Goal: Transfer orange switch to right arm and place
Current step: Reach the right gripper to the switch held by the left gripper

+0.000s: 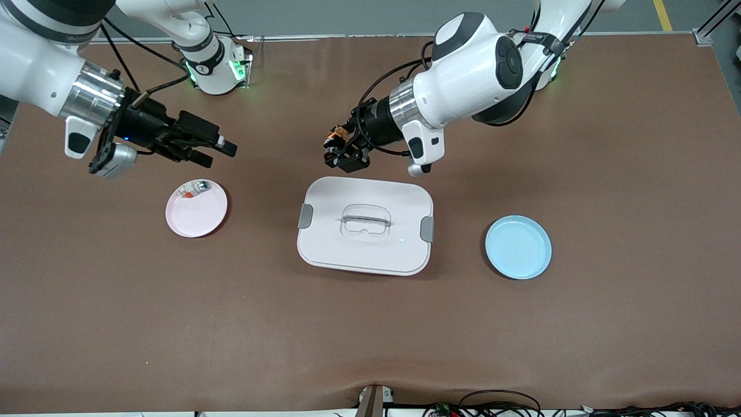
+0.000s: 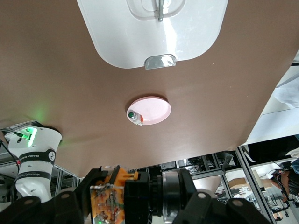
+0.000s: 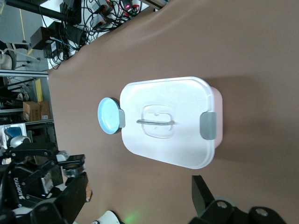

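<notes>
Centre of the front view, a little above the middle: left gripper point(image 1: 341, 152) up in the air, high over the table at the upper edge of the white lidded box point(image 1: 365, 225), clenched on the orange switch point(image 1: 335, 135). Orange cap and tan block poking out between the fingers, seen again at the bottom of the left wrist view point(image 2: 114, 191), with black housing around it.

Upper left of the front view: right gripper point(image 1: 215, 146), jaws spread wide and holding nothing, hovering above the pink plate point(image 1: 197, 208). Well apart from the left gripper, with bare brown table point(image 1: 370, 336) between them.

On the pink plate already, at its upper rim: a flat white part with red and green bits point(image 1: 194, 189). Blue plate point(image 1: 518, 247) at right of centre, nothing on it.

Handover not yet made, by the look of it. Risks from here:
- Tiny part, very little left exposed for the second pair of fingers; a misaligned approach means fingers striking fingers.
- Letting go before the right side has bitten: a drop onto the box lid or table, and a bounce.
- A pinch on the round cap alone: slipping or twisting out.
</notes>
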Available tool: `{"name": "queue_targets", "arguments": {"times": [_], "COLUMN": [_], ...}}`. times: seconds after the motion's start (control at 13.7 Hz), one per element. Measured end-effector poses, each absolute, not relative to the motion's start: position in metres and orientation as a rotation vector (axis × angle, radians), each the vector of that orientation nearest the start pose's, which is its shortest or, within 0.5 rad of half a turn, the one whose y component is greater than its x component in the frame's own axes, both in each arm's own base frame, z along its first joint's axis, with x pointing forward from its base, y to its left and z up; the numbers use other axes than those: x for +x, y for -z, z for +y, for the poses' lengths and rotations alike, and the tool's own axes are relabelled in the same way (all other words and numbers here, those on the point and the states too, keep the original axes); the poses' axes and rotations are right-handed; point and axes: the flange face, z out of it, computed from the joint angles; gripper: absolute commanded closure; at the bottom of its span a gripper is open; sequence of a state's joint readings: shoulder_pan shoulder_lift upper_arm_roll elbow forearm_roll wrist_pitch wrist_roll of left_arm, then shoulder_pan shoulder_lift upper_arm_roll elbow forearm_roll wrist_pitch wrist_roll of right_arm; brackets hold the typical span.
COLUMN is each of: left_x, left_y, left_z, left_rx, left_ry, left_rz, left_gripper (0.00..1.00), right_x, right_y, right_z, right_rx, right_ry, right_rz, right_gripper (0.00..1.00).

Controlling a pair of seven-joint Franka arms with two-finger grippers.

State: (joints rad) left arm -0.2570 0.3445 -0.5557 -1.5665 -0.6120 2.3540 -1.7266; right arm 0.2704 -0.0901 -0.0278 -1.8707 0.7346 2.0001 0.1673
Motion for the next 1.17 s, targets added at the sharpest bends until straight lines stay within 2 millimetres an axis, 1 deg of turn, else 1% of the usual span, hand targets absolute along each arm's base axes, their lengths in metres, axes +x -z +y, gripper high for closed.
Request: {"name": "queue_targets", "arguments": {"times": [0.15,0.29,0.59,0.73,0.88,1.02,1.17], "left_x": [0.508,0.508,0.508,0.508,0.509,0.509,0.509], "left_y": [-0.528,-0.528,-0.529,-0.529,-0.529,-0.529,-0.529], "left_z": [-0.47,-0.47,-0.47,-0.47,-0.47,-0.469,-0.469], "left_rx": [1.902,1.901,1.901,1.9,1.9,1.899,1.898], "left_ry": [0.675,0.674,0.673,0.673,0.673,0.673,0.672], "left_rz": [1.483,1.483,1.482,1.482,1.482,1.483,1.484], "left_gripper": [0.72,0.72,0.72,0.72,0.72,0.72,0.72], "right_x": [0.526,0.517,0.503,0.492,0.478,0.469,0.469], "right_y": [-0.59,-0.594,-0.603,-0.595,-0.578,-0.568,-0.566], "right_z": [0.204,0.232,0.271,0.296,0.318,0.328,0.327], "right_rx": [-2.386,-2.375,-2.343,-2.336,-2.356,-2.399,-2.41], "right_ry": [0.081,0.084,0.129,0.156,0.174,0.186,0.192], "right_rz": [0.24,0.239,0.257,0.255,0.229,0.193,0.191], "right_gripper": [0.0,0.0,0.0,0.0,0.0,0.0,0.0]}}
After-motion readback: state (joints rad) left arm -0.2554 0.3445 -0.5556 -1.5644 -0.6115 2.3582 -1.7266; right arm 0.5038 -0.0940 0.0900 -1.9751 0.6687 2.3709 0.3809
